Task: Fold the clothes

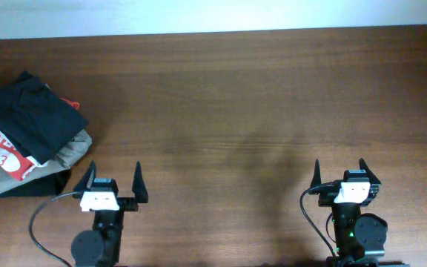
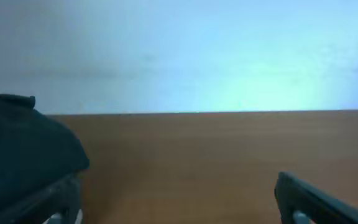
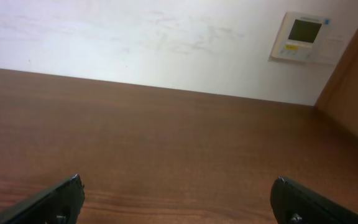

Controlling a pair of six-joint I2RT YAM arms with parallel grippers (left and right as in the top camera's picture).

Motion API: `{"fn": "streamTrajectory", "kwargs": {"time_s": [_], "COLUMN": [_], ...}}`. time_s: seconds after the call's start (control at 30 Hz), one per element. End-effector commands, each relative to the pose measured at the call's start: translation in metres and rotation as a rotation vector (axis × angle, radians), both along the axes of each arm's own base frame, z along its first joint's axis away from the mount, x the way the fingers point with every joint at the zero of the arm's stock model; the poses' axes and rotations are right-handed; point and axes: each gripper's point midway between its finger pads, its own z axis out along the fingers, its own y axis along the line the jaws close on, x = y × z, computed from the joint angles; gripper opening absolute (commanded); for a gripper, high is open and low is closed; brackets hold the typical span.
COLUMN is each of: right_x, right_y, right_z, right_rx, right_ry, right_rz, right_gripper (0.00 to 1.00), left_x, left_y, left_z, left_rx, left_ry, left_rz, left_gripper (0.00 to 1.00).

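The black T-shirt (image 1: 32, 119) lies crumpled on top of a small pile of clothes, ahead of the left pincer (image 1: 115, 175) and a little to its left side, near but not touching it. From the right pincer (image 1: 339, 169) it is well apart, far over to the left. No white letters are visible on it from above. Under the T-shirt there is a red-and-white garment (image 1: 2, 152) and a beige cloth (image 1: 73, 148), both closer to the left pincer than the top of the T-shirt is.

The left pincer is spread wide and grips nothing; its two fingers point forward over the bare wooden table (image 1: 236, 96). The right pincer is spread the same way, also with nothing between its fingers. Far ahead of the right pincer, a small control panel (image 3: 303, 37) hangs on the white wall.
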Motion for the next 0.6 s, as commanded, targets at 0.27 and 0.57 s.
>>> {"fn": "streamTrajectory", "kwargs": {"time_s": [0.27, 0.57], "right_x": [0.0, 0.0], "right_y": [-0.001, -0.001], "right_z": [-0.003, -0.003], "right_rx": [-0.007, -0.007], "right_ry": [0.009, 0.009], "right_rz": [-0.004, -0.004], "right_gripper": [0.99, 0.99], "left_x": [-0.005, -0.005], "left_y": [-0.004, -0.004], "left_z": [-0.034, -0.034], "left_rx": [0.121, 0.121], "left_ry": [0.09, 0.09], "left_rz": [-0.027, -0.027], "left_gripper": [0.99, 0.99]}}
